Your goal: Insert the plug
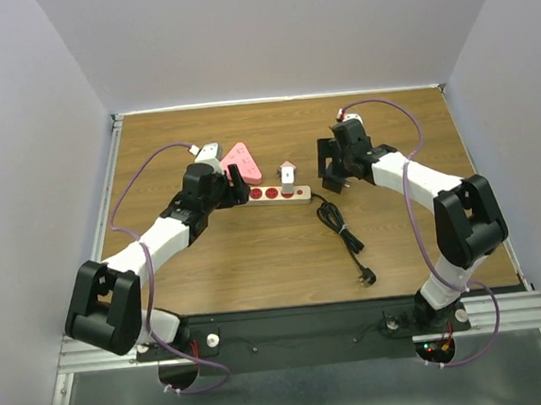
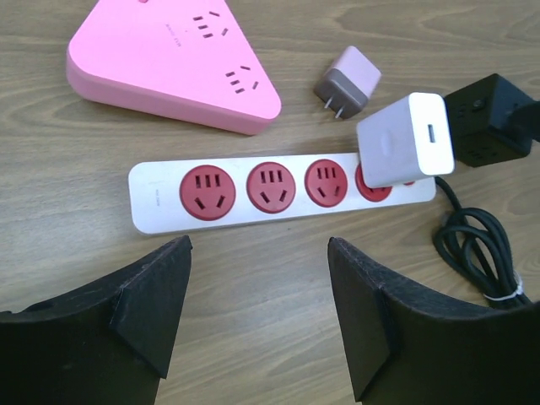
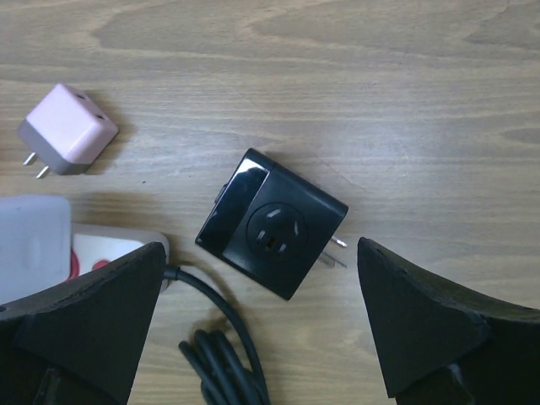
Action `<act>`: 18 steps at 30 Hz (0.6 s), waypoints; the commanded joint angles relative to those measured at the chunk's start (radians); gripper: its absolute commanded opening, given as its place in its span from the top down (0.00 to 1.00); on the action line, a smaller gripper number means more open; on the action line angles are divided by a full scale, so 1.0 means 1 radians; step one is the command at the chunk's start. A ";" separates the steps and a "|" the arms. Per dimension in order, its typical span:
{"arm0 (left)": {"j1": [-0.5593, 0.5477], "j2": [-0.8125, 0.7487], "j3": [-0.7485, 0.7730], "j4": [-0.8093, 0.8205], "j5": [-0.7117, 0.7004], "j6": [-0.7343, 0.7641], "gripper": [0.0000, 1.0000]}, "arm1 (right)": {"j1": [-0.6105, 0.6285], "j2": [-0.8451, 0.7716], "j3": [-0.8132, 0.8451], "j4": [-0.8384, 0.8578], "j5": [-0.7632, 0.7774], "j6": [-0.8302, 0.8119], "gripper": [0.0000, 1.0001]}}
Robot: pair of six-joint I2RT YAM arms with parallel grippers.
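Note:
A white power strip [image 2: 156,201] with red sockets lies on the table, and it also shows in the top view [image 1: 275,194]. A white charger [image 2: 407,139] stands in its rightmost socket. A small pink plug [image 3: 67,131] lies loose beyond the strip, prongs pointing left. A black cube adapter [image 3: 272,224] lies on its side by the strip's cable end, prongs pointing right. My right gripper [image 3: 261,253] is open, its fingers on either side of the black adapter and not touching it. My left gripper [image 2: 260,295] is open and empty, just in front of the strip's left half.
A pink triangular socket block [image 2: 169,59] lies behind the strip's left end. The strip's black cable [image 1: 339,223] is coiled to the right of the strip and ends in a plug [image 1: 368,275] nearer the table's front edge.

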 commanded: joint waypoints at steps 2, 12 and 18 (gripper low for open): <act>-0.020 -0.061 -0.030 -0.002 0.056 -0.003 0.23 | -0.020 0.028 -0.003 0.115 -0.047 -0.086 0.00; -0.033 -0.072 -0.049 -0.007 0.055 0.000 0.23 | -0.092 0.000 -0.062 0.190 -0.306 -0.313 0.00; -0.044 -0.084 -0.047 -0.007 0.061 0.000 0.23 | -0.118 0.025 -0.074 0.195 -0.401 -0.419 0.00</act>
